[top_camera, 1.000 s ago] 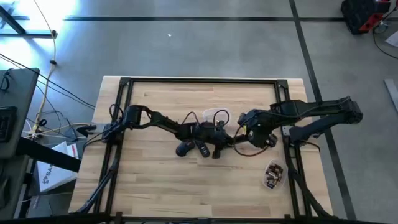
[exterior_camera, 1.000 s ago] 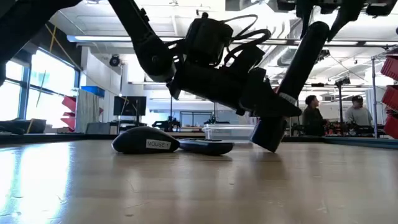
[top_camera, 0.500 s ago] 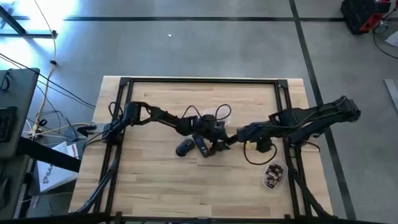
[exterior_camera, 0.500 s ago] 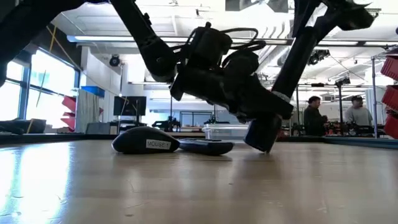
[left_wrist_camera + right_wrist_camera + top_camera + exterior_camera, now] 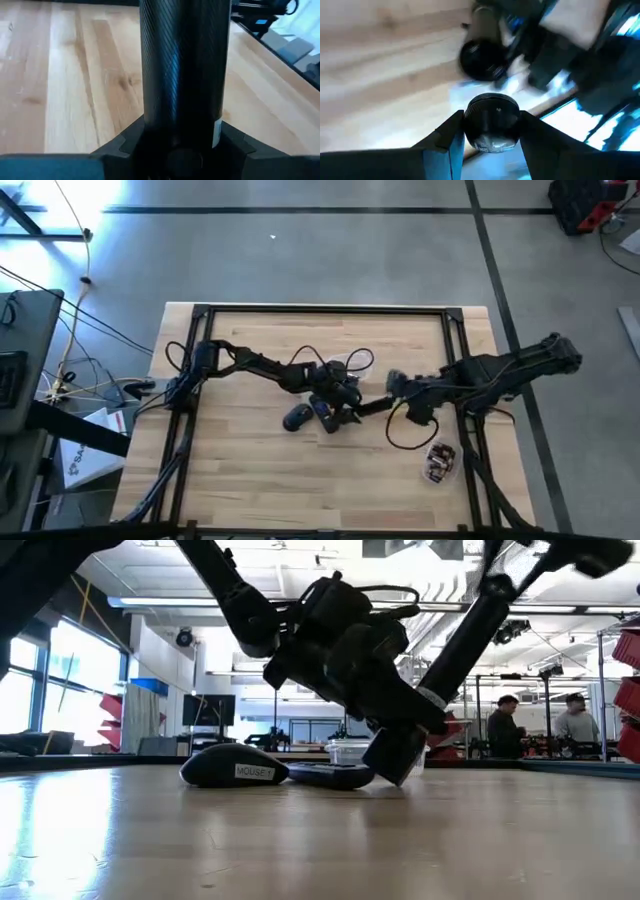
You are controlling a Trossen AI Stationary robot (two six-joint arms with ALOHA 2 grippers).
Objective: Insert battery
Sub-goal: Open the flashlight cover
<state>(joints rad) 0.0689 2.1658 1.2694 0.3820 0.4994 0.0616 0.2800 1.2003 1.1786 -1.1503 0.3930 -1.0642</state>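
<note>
Both arms crowd the middle of the worktop [image 5: 250, 470]. The mouse [image 5: 233, 766] lies there with a flat dark piece [image 5: 330, 776] just beside it. The left end effector [image 5: 335, 412] and right end effector [image 5: 352, 412] meet there; I cannot tell either grip, nor spot the battery.

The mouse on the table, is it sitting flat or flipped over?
Flat. In the low view the mouse rests on the table with its rounded back upward and its label upright. Whether its battery compartment is open cannot be told.
</note>
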